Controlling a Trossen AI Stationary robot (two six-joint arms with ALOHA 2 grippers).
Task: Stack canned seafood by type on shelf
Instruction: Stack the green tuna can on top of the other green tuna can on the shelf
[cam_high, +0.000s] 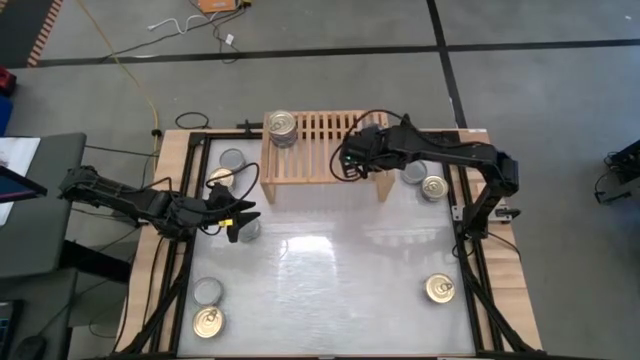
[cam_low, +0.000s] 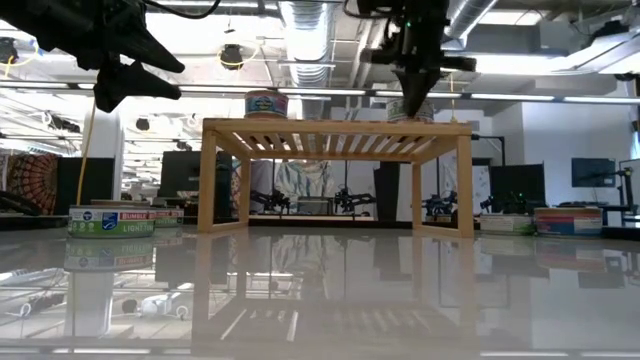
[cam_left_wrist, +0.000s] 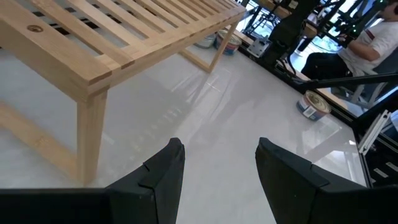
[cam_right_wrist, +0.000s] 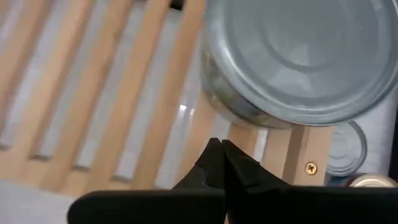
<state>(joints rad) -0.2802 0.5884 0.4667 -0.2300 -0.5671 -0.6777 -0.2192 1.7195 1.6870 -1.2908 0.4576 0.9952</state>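
Hovering over the shelf's (cam_high: 320, 150) right end in the upper middle of the high view, the right gripper (cam_high: 347, 160) is seen closed and empty just beside a silver-topped can (cam_right_wrist: 298, 59) already set on the slats. A gold-topped stack (cam_high: 283, 127) occupies the left end. The left gripper (cam_high: 243, 217), half open and empty, is held above the table (cam_high: 330, 270) at left; a matching tin must be fetched next.

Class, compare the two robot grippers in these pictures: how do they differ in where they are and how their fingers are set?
The left gripper hangs over the table's left side, in front of the shelf; the right gripper is above the shelf's right end. The left gripper's fingers stand apart with nothing between them; the right gripper's are pressed together, beside a silver-topped can on the slats. Both are dark, two-fingered and hold nothing.
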